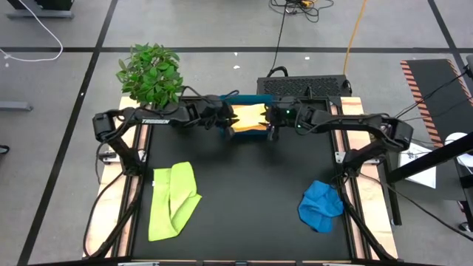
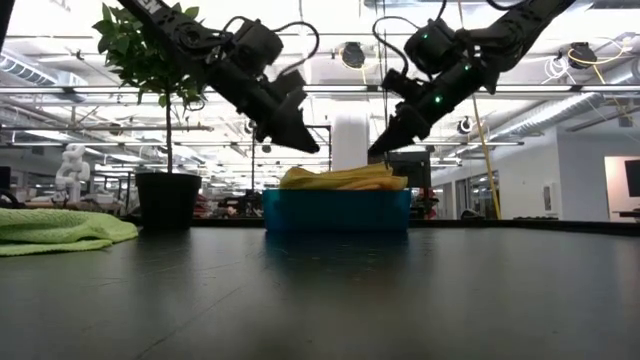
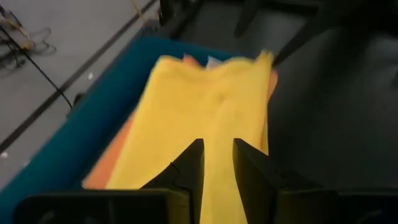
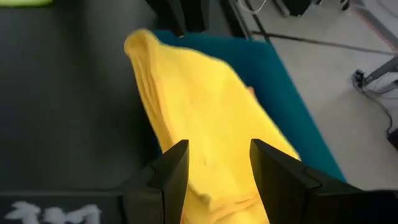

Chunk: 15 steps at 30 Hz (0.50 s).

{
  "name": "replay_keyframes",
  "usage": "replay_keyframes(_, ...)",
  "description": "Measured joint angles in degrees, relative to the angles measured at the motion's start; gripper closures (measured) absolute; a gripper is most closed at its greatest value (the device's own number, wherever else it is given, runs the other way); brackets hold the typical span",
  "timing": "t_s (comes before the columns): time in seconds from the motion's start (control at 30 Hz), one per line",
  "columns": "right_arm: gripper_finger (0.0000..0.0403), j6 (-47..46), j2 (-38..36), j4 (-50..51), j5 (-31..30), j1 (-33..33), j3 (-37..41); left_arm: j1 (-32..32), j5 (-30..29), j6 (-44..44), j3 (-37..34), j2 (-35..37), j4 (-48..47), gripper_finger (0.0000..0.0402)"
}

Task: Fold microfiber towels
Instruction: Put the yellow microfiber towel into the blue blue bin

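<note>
we record a golden yellow towel (image 1: 250, 116) lying plain and unpatterned on top in a teal-blue tray (image 2: 336, 210). an orange towel (image 3: 111, 163) shows at its edge beneath. a lime green towel (image 1: 172, 199) and a blue towel (image 1: 320, 205), both plain, lie on the black table (image 1: 244, 185). the table is edged in light wood. the plant (image 1: 150, 72) has green leaves and a black pot (image 2: 167, 199). both arms are dark, the right one carrying small green lights. the floor is grey with black lines.
</note>
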<state>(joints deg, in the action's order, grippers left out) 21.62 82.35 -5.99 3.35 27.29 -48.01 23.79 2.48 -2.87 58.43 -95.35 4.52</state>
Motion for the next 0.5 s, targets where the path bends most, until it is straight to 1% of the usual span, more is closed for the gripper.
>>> replay_keyframes(0.13, 0.0238, -1.18, -0.1, -2.66, 1.36, 0.0, 0.0, -0.31, -0.1, 0.59, 0.0, -0.24, -0.18, 0.0314)
replay_keyframes(0.2, 0.0238, -1.25, 0.86, -3.9, 1.36, 0.0, -0.02, -0.67, -0.79, 1.12, 0.06, -1.58, 0.38, 0.0314)
replay_keyframes(0.27, 0.0238, -1.18, 2.34, -3.91, 1.34, 0.08, 0.0, -0.68, -1.07, 1.53, -0.01, -2.83, -0.65, 0.0314)
replay_keyframes(0.5, 0.0238, -0.16, 9.23, -4.07, 1.27, 1.72, 0.0, 0.05, -1.05, 1.63, 0.0, -7.87, 0.19, 0.0314)
